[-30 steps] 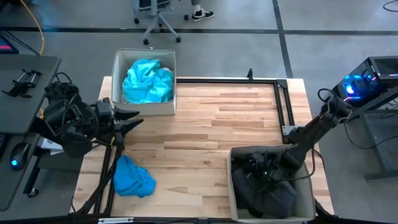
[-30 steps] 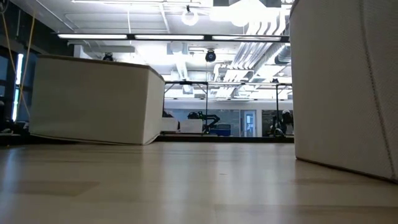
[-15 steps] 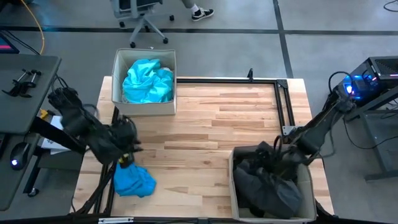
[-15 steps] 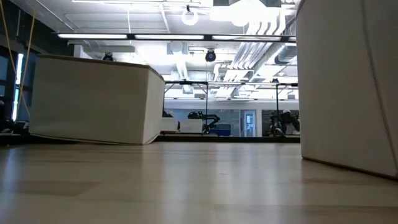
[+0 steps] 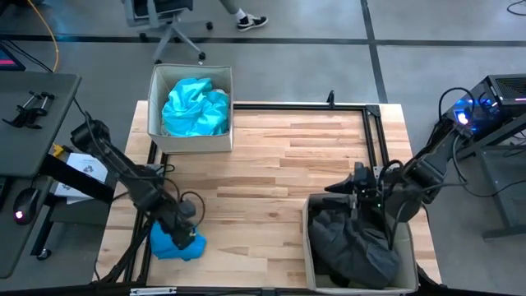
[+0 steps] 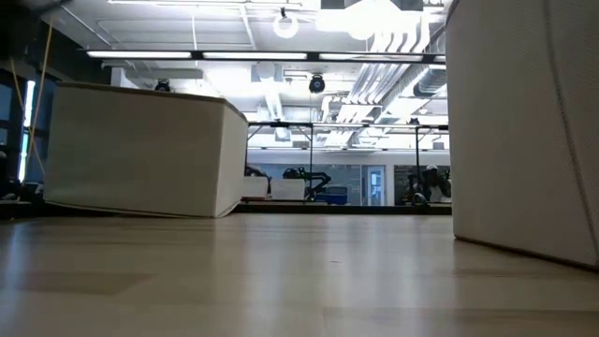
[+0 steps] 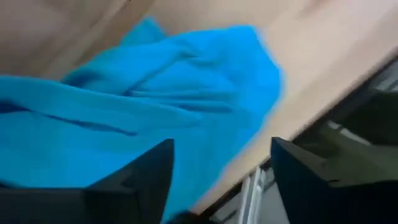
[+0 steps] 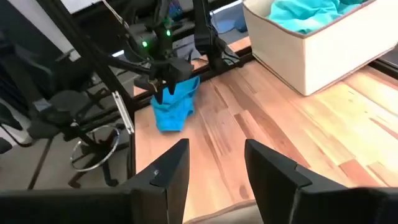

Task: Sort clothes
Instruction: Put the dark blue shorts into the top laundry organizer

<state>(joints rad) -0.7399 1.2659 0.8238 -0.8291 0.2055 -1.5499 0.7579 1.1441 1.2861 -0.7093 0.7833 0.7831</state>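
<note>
A turquoise garment [image 5: 174,244] lies crumpled on the wood at the table's near left corner; it also shows in the left wrist view [image 7: 155,106] and the right wrist view [image 8: 174,109]. My left gripper [image 5: 187,234] is open and points down right over it [image 7: 221,146]. The far-left beige bin [image 5: 191,146] holds turquoise clothes [image 5: 196,107]. The near-right beige bin [image 5: 306,247] holds dark grey clothes [image 5: 357,247]. My right gripper [image 5: 341,191] is open and empty [image 8: 216,146], above that bin's far edge. My left gripper stands open over the turquoise garment, one finger [image 7: 149,174] on either side of its near part. Whether the fingertips touch the cloth, I cannot tell.
A black metal frame [image 5: 370,123] runs along the table's far and right sides. Bare wood [image 5: 271,181] lies between the two bins. An office chair [image 5: 164,16] and a person's shoe [image 5: 251,20] show on the floor beyond the far edge.
My left gripper has swung from the table's left edge toward the near edge and down onto the turquoise garment, tipping to point down. My right gripper has risen out of the near-right bin toward the far edge, leaving the dark clothes in it.
</note>
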